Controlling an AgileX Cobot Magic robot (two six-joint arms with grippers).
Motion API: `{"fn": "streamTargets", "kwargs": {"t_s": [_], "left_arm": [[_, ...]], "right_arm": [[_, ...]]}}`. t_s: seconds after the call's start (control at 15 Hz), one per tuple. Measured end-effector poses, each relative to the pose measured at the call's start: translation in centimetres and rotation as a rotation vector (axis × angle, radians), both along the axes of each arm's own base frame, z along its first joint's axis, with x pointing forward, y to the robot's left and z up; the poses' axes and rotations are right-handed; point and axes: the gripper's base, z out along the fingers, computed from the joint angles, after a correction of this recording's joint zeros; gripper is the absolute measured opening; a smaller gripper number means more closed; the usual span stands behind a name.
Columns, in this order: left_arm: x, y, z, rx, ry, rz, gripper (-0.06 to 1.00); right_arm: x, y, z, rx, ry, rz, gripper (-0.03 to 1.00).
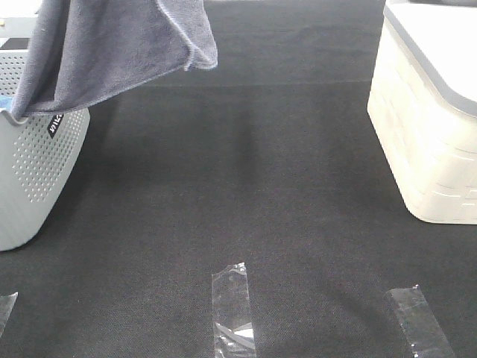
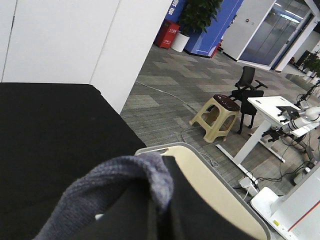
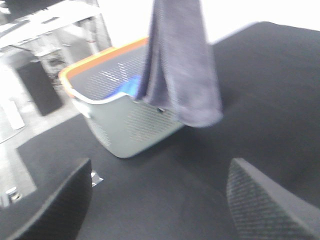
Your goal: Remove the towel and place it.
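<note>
left jaws pinch the towel (image 1: pixel 112 52) at 11 o'clock, right jaws wide and empty, but its tail at the basket (image 1: pixel 37 171) rim might snag

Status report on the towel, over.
Left end effector shut on towel, lifted, lower end at basket rim. Right end effector open, empty. In the way: only tape strips.

The right gripper (image 3: pixel 160 167) has two broad, matte black fingers (image 3: pixel 260 205) with rounded tips, their faces smooth and blurred in view. The left gripper (image 2: pixel 157 202) has smooth, flat black fingers (image 2: pixel 200 220) with straight edges, seen too close and dark for finer detail.
</note>
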Motion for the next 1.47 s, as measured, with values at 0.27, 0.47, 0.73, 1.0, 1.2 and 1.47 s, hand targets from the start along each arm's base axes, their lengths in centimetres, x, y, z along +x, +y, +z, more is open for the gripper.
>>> {"fn": "streamTargets", "kwargs": {"t_s": [0.27,0.47,0.73,1.0,1.2,1.47], "left_arm": [[-0.3,-0.6,0.0,-0.003,0.001,-0.019,0.00],[-0.3,-0.6,0.0,-0.003,0.001,-0.019,0.00],[-0.3,-0.6,0.0,-0.003,0.001,-0.019,0.00],[-0.3,-0.6,0.0,-0.003,0.001,-0.019,0.00],[-0.3,-0.6,0.0,-0.003,0.001,-0.019,0.00],[-0.3,-0.6,0.0,-0.003,0.001,-0.019,0.00]], "right_arm": [[2.1,3.9,-1.7,-0.079,-0.088,0.076,0.71],[3.0,7.9,-3.4,-0.148,-0.146,0.045,0.71],[4.0,12.5,-5.0,-0.201,-0.256,-0.144,0.71],[5.7,15.6,-6.2,-0.232,-0.261,-0.224,0.71],[7.1,17.2,-7.7,-0.257,-0.226,-0.231,0.71],[8.7,18.4,-9.1,-0.288,-0.222,-0.290,0.71]]}}
